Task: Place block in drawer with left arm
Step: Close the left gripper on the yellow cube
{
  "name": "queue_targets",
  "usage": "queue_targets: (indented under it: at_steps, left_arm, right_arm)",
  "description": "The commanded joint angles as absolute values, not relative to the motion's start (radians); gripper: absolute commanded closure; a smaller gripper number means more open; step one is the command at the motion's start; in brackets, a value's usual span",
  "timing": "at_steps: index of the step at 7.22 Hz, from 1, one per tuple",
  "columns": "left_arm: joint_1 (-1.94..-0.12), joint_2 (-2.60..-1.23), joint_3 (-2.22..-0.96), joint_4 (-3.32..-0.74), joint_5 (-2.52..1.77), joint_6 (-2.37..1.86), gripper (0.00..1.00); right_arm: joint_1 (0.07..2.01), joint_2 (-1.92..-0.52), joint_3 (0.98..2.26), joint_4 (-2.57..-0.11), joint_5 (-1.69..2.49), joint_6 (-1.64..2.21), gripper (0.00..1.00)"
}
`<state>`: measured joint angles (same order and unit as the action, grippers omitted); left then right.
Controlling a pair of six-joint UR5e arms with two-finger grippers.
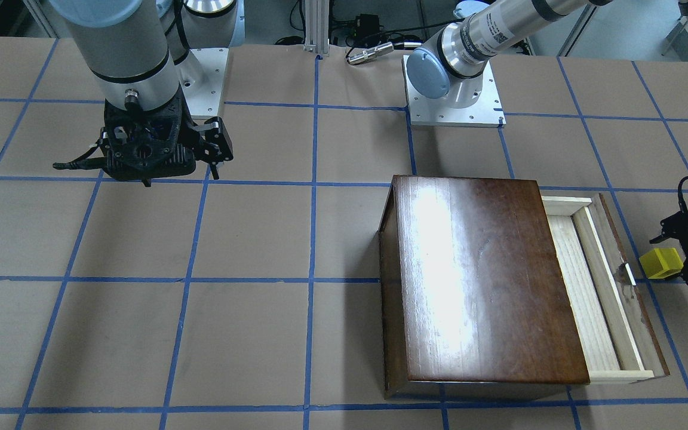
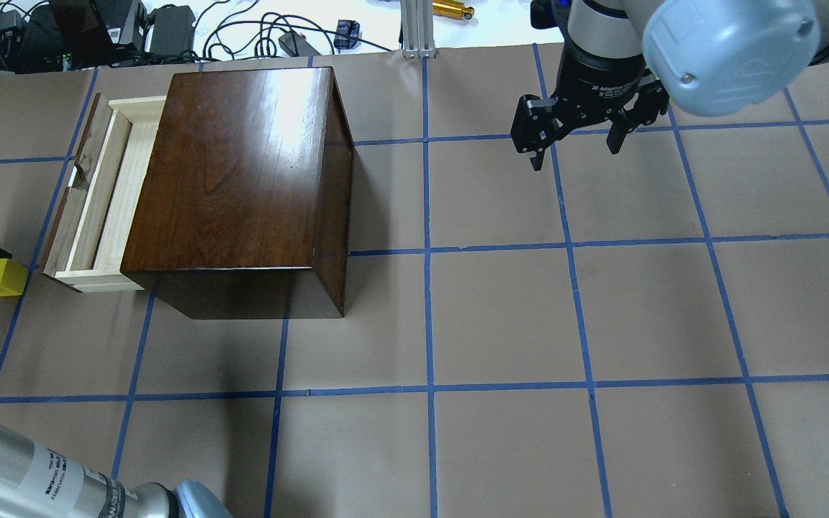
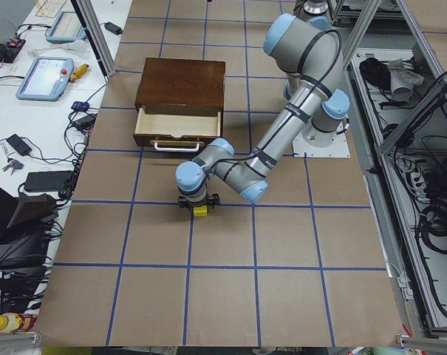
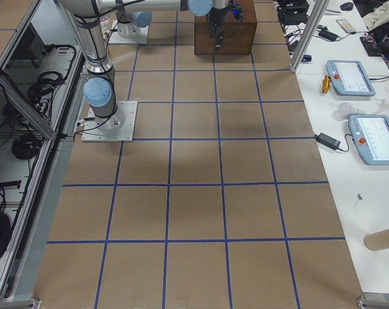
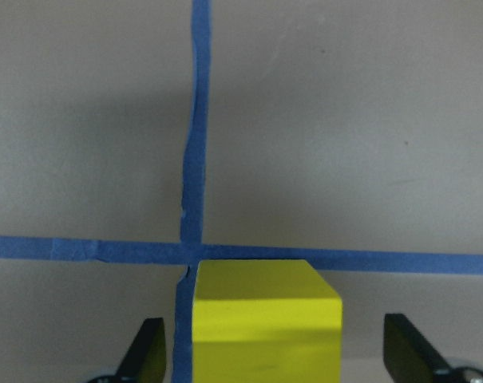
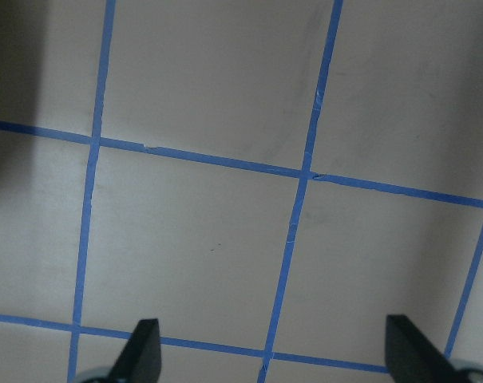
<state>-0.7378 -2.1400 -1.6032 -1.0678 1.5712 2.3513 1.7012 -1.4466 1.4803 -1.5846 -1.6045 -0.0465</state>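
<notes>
— What's the left gripper [image 1: 676, 259] doing?

— It's down at the table [image 1: 248, 239], out in front of the drawer [image 1: 577, 280], spread wide. The block [image 5: 267, 319] sits between its fingers [image 5: 145, 355]. The wrist view shows a sliver of gap on one side and a wider gap on the other. It isn't gripping anything.

— So the block's on the table?

— Yes, at a crossing of the blue tape lines [image 5: 197, 159]. It's near the drawer's dark front but apart from it, toward the robot's end.

— How many of each?

— One block, one drawer, one box [image 1: 481, 275], two grippers.

— And the other gripper?

— The right gripper [image 2: 574, 144] hangs over the table, well apart from the drawer, out past the far side of the box. It's spread wide too, with just the table showing between its fingers.

— Any room at the drawer?

— It's pulled partway out of the box. A strip of pale floor shows between the box's edge and the drawer's front, with low pale walls around it. The handle [image 3: 179, 147] sticks out of the front, on the block's side.
</notes>
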Motion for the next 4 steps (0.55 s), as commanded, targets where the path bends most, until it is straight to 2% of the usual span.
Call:
queue_targets:
  at_steps: [1,2,3,4]
  left_arm:
    - [-0.738,-2.14,-1.603,-1.06,1.568,2.385,0.8]
    - [-0.738,-2.14,-1.603,-1.06,1.568,2.384,0.93]
    - [-0.738,-2.14,-1.603,-1.057,1.568,2.385,0.98]
    - [-0.738,-2.14,-1.603,-1.057,1.568,2.385,0.99]
  right_arm:
    - [1.701,-1.447,1.48,-1.585,-1.605,-0.046,0.0]
    - [1.701,-1.447,1.48,-1.585,-1.605,-0.048,0.0]
    - [1.701,-1.447,1.48,-1.585,-1.605,-0.048,0.0]
    - [1.701,-1.447,1.48,-1.585,-1.603,-0.046,0.0]
